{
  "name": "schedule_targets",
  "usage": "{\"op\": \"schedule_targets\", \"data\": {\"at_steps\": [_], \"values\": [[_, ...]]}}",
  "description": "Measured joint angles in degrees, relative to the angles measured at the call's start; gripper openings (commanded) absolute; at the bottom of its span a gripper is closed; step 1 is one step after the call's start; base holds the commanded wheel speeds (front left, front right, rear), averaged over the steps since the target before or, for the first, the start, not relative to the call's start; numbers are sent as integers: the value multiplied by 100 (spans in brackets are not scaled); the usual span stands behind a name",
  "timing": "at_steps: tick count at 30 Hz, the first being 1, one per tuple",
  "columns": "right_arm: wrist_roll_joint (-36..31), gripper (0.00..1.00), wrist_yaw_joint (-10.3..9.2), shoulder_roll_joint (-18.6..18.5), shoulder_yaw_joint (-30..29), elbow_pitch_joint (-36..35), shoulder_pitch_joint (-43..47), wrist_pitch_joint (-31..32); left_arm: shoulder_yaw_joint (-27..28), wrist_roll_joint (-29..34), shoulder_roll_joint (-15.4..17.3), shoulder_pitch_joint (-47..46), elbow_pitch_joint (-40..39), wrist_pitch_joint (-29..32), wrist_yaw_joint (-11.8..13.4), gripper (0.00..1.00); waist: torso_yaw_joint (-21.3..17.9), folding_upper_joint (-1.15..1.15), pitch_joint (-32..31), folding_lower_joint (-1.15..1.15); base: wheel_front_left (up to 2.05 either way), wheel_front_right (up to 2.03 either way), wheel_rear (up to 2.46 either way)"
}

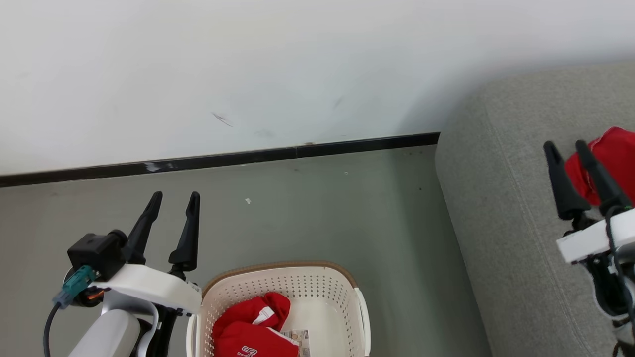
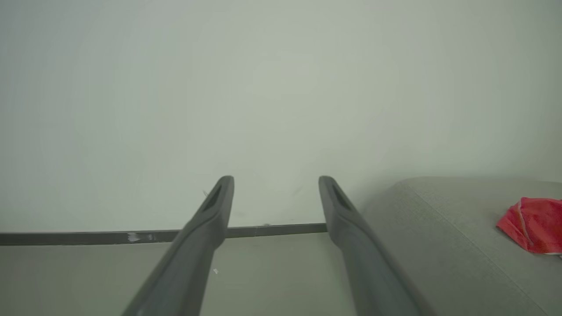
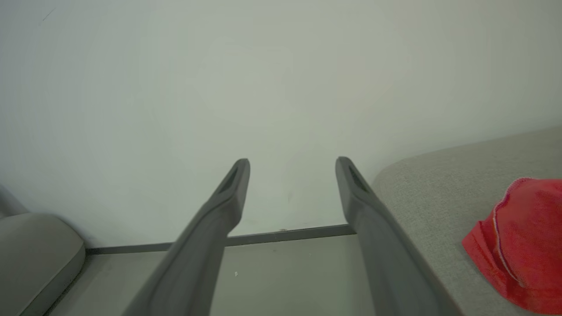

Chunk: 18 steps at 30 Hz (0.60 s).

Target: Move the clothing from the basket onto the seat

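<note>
**Both grippers released; one red garment in the basket, another on the seat.**

At the near left, the left gripper (image 1: 176, 196) hangs over the grey floor (image 1: 322, 213) with its two fingers spread and nothing between them. Just to its right the basket (image 1: 283, 267) stands on the floor. It holds a crumpled red garment (image 1: 250, 322) with white trim, and white letters on it seem to read "LS" before the picture's edge cuts them off. A small printed label (image 1: 297, 339) shows beside that garment in the basket, its print too small to read. Further right, the seat (image 1: 496, 223) carries a second red garment (image 1: 615, 146) near its far right. The right gripper (image 1: 564, 145) stands above the seat just left of this garment, fingers parted and grasping nothing.
</note>
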Motion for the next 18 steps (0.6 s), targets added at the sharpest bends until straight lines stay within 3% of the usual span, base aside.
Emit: {"op": "schedule_targets", "data": {"at_steps": [18], "values": [[-957,100,0,858,-397,-623,1133,0,495,772,-201,708,-177,0,90,100,473,0,-309,0,0,0,0]]}}
